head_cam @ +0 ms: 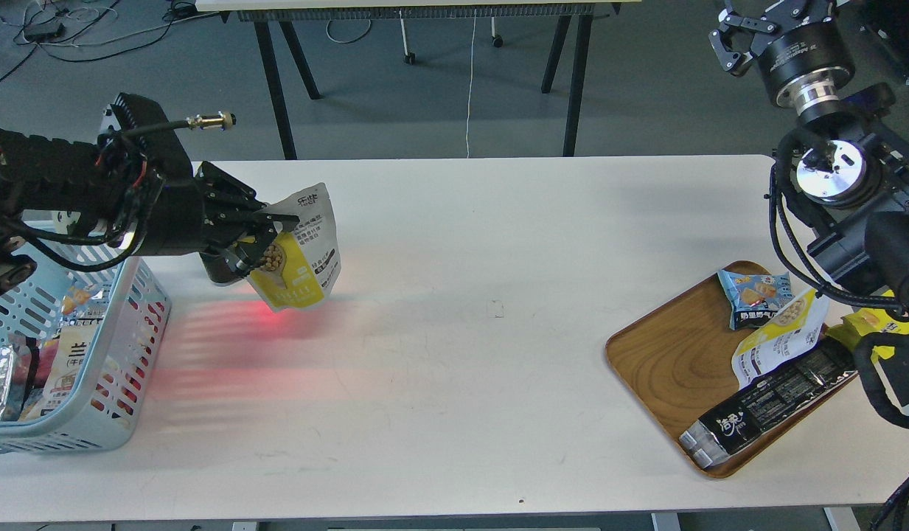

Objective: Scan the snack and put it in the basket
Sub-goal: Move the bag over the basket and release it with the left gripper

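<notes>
My left gripper is shut on the snack, a puffy pouch with a white printed top and a yellow lower part showing brown balls. It hangs tilted above the table just right of the basket, over a red glow on the tabletop. The light blue slotted basket stands at the left front and holds several packets. My right gripper is raised at the top right, away from the table, with its fingers spread and nothing in them.
A wooden tray at the right holds a small blue packet, a white and yellow pouch and a long black packet. A dark object sits on the table left of the held snack.
</notes>
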`<action>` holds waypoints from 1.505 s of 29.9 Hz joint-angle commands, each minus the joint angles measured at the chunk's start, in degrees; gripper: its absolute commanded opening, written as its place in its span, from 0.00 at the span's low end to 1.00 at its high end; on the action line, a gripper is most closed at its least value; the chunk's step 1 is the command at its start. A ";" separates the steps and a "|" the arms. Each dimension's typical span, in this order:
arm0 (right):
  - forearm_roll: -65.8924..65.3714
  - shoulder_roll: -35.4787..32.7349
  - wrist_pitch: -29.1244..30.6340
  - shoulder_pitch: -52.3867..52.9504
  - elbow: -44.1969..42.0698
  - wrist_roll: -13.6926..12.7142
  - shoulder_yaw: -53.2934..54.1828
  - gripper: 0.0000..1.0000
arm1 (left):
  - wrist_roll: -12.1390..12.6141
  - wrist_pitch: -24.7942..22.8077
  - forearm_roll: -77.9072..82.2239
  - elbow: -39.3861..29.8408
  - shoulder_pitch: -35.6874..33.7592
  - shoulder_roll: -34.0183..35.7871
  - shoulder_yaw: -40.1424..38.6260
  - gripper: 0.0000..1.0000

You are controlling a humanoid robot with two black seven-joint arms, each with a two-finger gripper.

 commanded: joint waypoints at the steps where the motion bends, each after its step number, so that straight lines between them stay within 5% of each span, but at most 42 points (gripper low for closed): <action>1: 0.00 0.02 0.00 0.07 0.00 0.00 0.02 1.00 | -0.11 0.00 0.00 -2.85 -0.12 1.83 -0.71 0.00; 11: 0.00 -0.51 0.00 -0.02 0.00 0.00 0.11 1.00 | -1.66 0.00 -2.21 -4.00 -0.12 15.01 -10.03 0.00; 25: 0.00 -0.42 0.00 1.04 0.43 0.35 0.02 1.00 | -1.66 0.00 -10.30 2.76 -0.03 31.62 -4.33 0.00; 34: 0.00 -0.42 0.00 0.95 0.43 0.35 0.11 1.00 | -1.66 13.40 -10.39 4.61 -0.03 36.82 10.87 0.01; 39: 0.00 -0.51 0.00 0.95 0.43 0.35 0.02 1.00 | -1.66 16.75 -10.39 4.43 -0.03 37.70 17.03 0.04; 45: 0.00 -0.51 0.00 0.95 0.43 0.35 0.02 1.00 | -1.66 17.89 -13.71 4.26 -0.03 37.26 17.83 0.26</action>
